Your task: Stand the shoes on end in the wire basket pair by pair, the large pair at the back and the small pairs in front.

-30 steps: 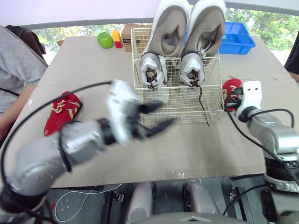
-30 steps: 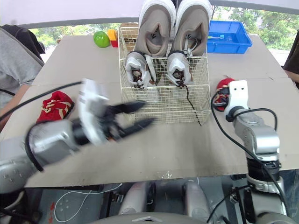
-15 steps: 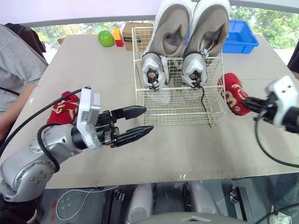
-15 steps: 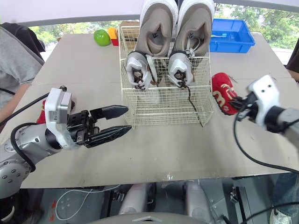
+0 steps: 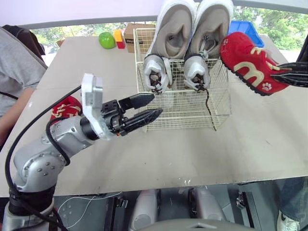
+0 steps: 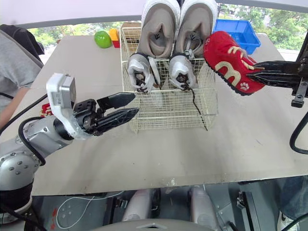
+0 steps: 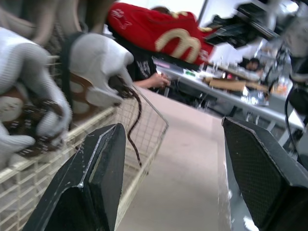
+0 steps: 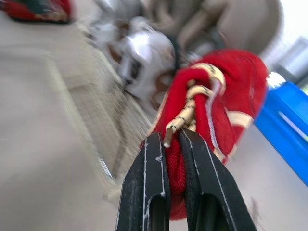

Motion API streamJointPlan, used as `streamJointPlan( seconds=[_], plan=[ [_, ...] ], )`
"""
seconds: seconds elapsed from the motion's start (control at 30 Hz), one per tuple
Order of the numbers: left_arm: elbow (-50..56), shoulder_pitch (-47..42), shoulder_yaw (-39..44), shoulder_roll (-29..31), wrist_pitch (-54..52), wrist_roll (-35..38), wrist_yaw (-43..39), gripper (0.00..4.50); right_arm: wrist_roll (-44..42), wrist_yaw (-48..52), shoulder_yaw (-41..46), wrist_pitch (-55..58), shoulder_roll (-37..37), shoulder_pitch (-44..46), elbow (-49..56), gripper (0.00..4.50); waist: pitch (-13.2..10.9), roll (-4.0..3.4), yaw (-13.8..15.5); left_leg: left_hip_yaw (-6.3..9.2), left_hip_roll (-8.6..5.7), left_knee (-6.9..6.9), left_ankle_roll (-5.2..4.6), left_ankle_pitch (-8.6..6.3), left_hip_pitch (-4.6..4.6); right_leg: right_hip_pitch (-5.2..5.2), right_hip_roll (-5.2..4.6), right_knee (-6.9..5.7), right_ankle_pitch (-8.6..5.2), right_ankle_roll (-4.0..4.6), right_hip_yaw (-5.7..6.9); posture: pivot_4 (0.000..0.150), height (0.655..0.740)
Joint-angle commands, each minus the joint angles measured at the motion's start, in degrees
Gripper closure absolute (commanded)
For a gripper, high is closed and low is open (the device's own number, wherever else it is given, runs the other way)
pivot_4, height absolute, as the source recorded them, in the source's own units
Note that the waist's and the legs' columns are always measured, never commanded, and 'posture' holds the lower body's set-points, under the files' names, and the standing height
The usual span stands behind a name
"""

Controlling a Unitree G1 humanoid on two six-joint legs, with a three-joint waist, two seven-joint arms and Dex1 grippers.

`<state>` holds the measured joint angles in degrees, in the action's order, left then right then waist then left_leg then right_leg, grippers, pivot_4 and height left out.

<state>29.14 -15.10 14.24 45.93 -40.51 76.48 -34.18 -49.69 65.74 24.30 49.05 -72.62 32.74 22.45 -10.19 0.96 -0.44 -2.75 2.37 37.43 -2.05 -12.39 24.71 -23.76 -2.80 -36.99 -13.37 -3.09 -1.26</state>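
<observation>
Head view: right gripper [image 5: 278,74] clamped on small red shoe [image 5: 246,61], held aloft just over the right rim of the wire basket [image 5: 178,108], long axis slanting from claw toward basket. Left gripper [image 5: 157,105] part open, empty, at the front-left corner. Left wrist: yellow marking on the shoe. Right wrist: fingers [image 8: 149,178] pinch beside the lace.

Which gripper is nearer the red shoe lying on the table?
Left. The left gripper hangs open in front of the basket, to the right of the lying shoe. The right gripper is past the basket's right side, raised, shut on the other red shoe.
</observation>
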Motion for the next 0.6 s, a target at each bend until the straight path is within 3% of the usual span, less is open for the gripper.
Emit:
streamJointPlan(
  seconds=[0.03, 0.1, 0.27, 0.5, 0.6],
  plan=[
    [-3.6, -4.9, 4.9, 2.6, -3.4, 9.4, 5.4, 1.01, -4.7, 9.6, -5.9, -3.4, -2.0, 6.2, 2.6, 4.46, -0.1, 0.01, -0.3, 0.03, -0.01, 0.00, 0.00, 0.00, 0.00, -0.02, 0.02, -0.01, 0.00, 0.00, 0.01, 0.150, 0.7400],
    [-4.9, -6.8, 5.5, 3.7, -5.1, 12.3, 7.5, 1.01, -3.9, 13.4, -9.2, -5.8, -1.6, 9.0, 2.2, 4.46, -0.1, 0.00, -0.4, 0.04, -0.01, 0.00, 0.00, 0.00, -0.02, -0.01, 0.03, -0.02, 0.00, 0.00, 0.05, 0.150, 0.7400],
    [-5.5, -9.2, 5.2, 6.4, -8.1, 11.5, 5.3, 1.01, -1.1, 18.4, -15.0, -9.3, -0.3, 14.0, 0.2, 4.46, -0.1, 0.05, -0.1, -0.02, -0.09, -0.01, 0.01, 0.00, 0.03, -0.01, -0.05, 0.04, 0.02, -0.05, 0.03, 0.150, 0.7400],
    [-7.2, -14.3, 2.4, 9.9, -14.3, 12.5, -1.4, 1.01, 8.1, 19.1, -24.8, -20.1, 10.0, 18.5, 2.9, 4.46, -0.1, 0.10, -0.3, -0.01, -0.14, 0.03, 0.02, 0.01, 0.01, 0.00, 0.00, -0.04, 0.03, -0.05, 0.11, 0.150, 0.7400],
    [-9.8, -19.4, -3.1, 13.5, -17.4, 4.9, -8.7, 1.01, 16.8, 20.8, -32.0, -29.2, 17.1, 22.0, 0.2, 4.46, -0.1, 0.11, -0.3, -0.03, -0.15, 0.03, 0.03, 0.01, 0.01, -0.02, 0.04, -0.11, 0.10, -0.19, 0.15, 0.150, 0.7400]
  ],
)
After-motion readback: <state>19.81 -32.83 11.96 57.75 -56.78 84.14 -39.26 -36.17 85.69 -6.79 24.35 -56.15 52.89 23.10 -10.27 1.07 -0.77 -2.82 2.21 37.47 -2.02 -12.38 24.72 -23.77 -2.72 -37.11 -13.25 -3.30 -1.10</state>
